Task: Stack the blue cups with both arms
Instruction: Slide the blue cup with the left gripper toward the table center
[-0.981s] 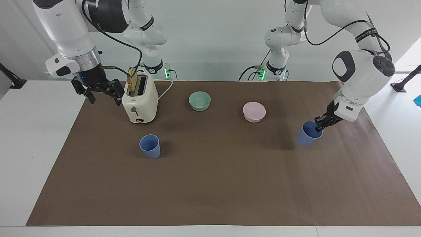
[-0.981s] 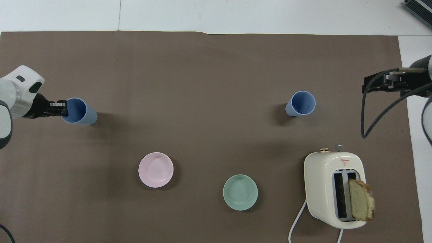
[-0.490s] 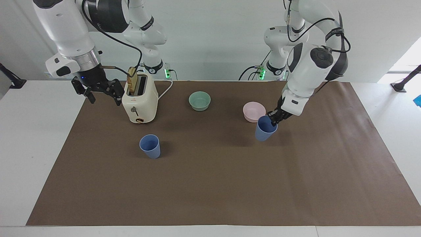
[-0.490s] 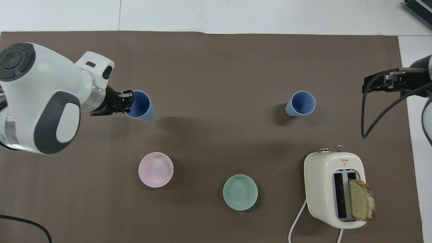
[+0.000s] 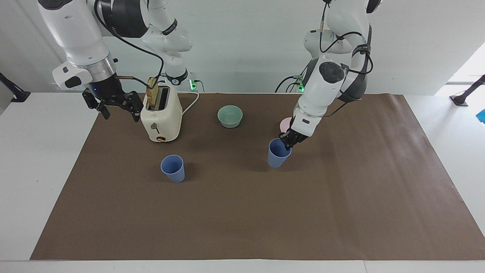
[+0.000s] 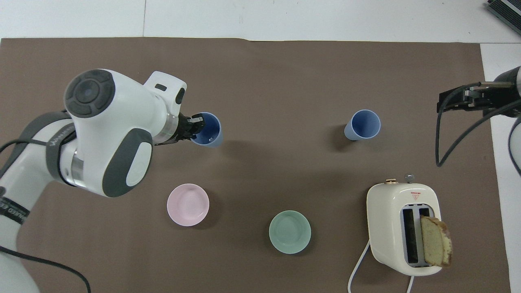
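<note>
One blue cup (image 5: 173, 168) stands upright on the brown mat toward the right arm's end, farther from the robots than the toaster; it also shows in the overhead view (image 6: 363, 124). My left gripper (image 5: 288, 142) is shut on the rim of the second blue cup (image 5: 278, 153) and holds it low over the middle of the mat, beside the pink bowl. In the overhead view the left gripper (image 6: 195, 126) grips that cup (image 6: 209, 131) by the rim. My right gripper (image 5: 113, 104) is open and empty, raised beside the toaster; it also shows in the overhead view (image 6: 464, 97).
A cream toaster (image 5: 161, 113) with a bread slice (image 6: 436, 240) stands near the robots at the right arm's end. A mint-green bowl (image 5: 230, 115) and a pink bowl (image 6: 188, 204) sit near the robots. The left arm partly hides the pink bowl in the facing view.
My left arm has carried its blue cup from the left arm's end of the table toward the middle, closer to the standing cup. The right arm has not moved.
</note>
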`<move>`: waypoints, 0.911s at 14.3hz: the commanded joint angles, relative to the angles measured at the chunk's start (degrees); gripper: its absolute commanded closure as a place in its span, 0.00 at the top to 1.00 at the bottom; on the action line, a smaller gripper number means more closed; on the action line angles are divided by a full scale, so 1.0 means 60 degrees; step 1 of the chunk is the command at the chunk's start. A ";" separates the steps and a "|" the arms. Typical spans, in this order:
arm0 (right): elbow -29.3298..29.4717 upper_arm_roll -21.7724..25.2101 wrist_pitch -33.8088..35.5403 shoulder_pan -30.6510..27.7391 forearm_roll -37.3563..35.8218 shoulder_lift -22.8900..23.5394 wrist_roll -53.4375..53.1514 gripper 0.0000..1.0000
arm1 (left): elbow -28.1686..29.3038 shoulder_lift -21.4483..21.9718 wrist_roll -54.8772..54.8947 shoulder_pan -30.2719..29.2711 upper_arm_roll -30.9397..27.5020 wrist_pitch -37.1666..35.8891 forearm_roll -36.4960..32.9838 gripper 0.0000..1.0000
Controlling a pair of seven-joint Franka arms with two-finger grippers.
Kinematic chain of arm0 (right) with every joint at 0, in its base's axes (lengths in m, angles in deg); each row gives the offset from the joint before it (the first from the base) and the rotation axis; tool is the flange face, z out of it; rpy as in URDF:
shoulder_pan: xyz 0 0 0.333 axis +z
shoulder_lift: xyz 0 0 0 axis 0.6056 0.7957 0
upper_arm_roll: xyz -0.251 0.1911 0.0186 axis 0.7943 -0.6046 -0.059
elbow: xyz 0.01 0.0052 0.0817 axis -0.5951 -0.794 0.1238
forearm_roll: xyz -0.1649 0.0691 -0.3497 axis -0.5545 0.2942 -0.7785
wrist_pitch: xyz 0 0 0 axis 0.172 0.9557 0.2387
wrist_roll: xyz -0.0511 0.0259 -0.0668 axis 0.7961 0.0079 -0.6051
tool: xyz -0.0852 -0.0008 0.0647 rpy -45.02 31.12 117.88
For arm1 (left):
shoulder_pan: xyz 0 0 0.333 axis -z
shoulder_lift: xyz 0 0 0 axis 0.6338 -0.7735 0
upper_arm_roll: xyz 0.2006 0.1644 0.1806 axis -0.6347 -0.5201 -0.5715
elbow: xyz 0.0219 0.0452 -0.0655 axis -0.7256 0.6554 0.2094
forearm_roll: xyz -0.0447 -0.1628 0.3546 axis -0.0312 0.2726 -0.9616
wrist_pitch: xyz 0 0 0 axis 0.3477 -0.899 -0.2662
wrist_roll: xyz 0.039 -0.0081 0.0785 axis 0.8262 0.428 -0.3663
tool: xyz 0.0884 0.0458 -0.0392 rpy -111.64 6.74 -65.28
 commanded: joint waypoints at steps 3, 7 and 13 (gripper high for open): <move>-0.0127 -0.0069 0.0002 -0.0136 0.0216 -0.0145 0.0274 1.00 | 0.0027 -0.0233 -0.0098 0.0382 -0.0174 0.0397 -0.0115 0.00; -0.0127 -0.0054 0.0002 -0.0136 0.0201 -0.0145 0.0274 1.00 | 0.0042 -0.0350 -0.0084 0.0441 -0.0159 0.0485 -0.0479 0.00; -0.0127 -0.0069 0.0002 -0.0136 0.0216 -0.0145 0.0274 1.00 | 0.0130 -0.0424 -0.0098 0.0631 -0.0159 0.0689 -0.0525 0.00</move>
